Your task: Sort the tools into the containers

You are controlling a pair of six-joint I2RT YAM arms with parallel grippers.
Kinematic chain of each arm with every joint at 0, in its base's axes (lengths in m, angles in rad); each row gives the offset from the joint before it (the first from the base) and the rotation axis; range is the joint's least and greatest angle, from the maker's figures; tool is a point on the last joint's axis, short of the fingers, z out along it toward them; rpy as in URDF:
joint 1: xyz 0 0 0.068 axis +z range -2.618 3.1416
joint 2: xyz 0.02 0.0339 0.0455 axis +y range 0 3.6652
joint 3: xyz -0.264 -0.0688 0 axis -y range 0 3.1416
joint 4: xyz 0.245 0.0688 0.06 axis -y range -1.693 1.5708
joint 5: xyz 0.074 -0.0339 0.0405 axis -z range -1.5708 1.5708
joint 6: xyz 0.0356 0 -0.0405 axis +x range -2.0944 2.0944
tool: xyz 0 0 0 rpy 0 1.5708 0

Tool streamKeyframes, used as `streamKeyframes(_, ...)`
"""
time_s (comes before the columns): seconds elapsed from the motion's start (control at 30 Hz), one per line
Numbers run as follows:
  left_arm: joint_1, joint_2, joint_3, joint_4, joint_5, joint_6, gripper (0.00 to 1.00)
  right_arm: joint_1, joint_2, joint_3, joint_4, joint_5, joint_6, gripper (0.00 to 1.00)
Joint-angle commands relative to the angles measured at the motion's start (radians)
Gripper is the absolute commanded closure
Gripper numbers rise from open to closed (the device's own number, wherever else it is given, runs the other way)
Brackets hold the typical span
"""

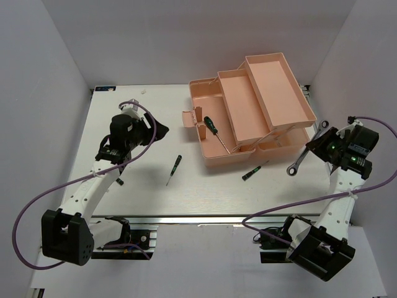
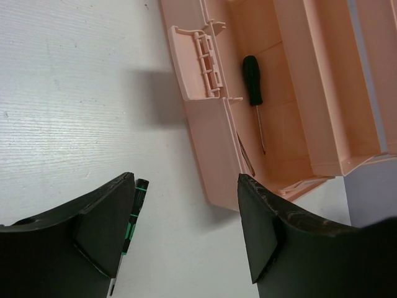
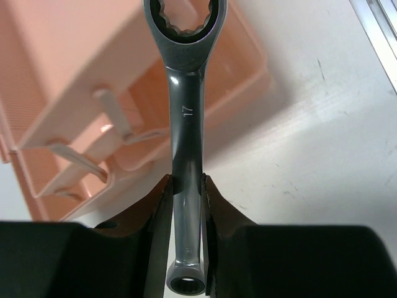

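The salmon-pink toolbox (image 1: 260, 93) stands open at the back middle with its trays fanned out. One dark-handled screwdriver (image 1: 211, 126) lies in its bottom compartment and also shows in the left wrist view (image 2: 252, 79). A second screwdriver (image 1: 175, 167) lies on the table left of the box. A third (image 1: 254, 171) lies in front of it. My left gripper (image 1: 159, 131) is open and empty over the table left of the toolbox (image 2: 211, 136), and the green-banded screwdriver (image 2: 139, 202) shows behind its left finger. My right gripper (image 1: 317, 144) is shut on the silver wrench (image 3: 185, 124) right of the toolbox (image 3: 74, 93).
A small dark piece (image 1: 120, 180) lies beside the left arm's link. White walls close in the table at the back and both sides. Purple cables (image 1: 37, 205) loop from each arm. The table's metal rail (image 1: 205, 220) runs along the near edge.
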Motion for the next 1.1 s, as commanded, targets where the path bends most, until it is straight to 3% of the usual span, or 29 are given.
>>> streamKeyframes(0.0, 0.007, 0.003, 0.019, 0.035, 0.031, -0.005, 0.23, -0.004, -0.022, 0.099, 0.114, -0.100, 0.037, 1.00)
streamKeyframes(0.37, 0.007, 0.031, 0.023, 0.054, 0.058, -0.005, 0.23, 0.063, 0.116, 0.289, 0.324, -0.234, 0.129, 1.00)
streamKeyframes(0.73, 0.007, 0.003, 0.010, 0.018, 0.042, 0.005, 0.23, 0.310, 0.513, 0.695, 0.485, -0.084, 0.187, 1.00)
streamKeyframes(0.97, 0.007, -0.014, -0.015, -0.023, 0.035, 0.021, 0.23, 0.397, 0.764, 0.856, 0.398, 0.024, -0.004, 1.00)
streamKeyframes(1.03, 0.004, -0.015, -0.026, -0.035, 0.040, 0.028, 0.23, 0.410, 0.798, 0.884, 0.337, 0.027, -0.069, 0.91)
streamKeyframes(1.07, 0.005, -0.015, -0.035, -0.046, 0.039, 0.038, 0.23, 0.416, 0.823, 0.907, 0.320, 0.022, -0.090, 0.79)
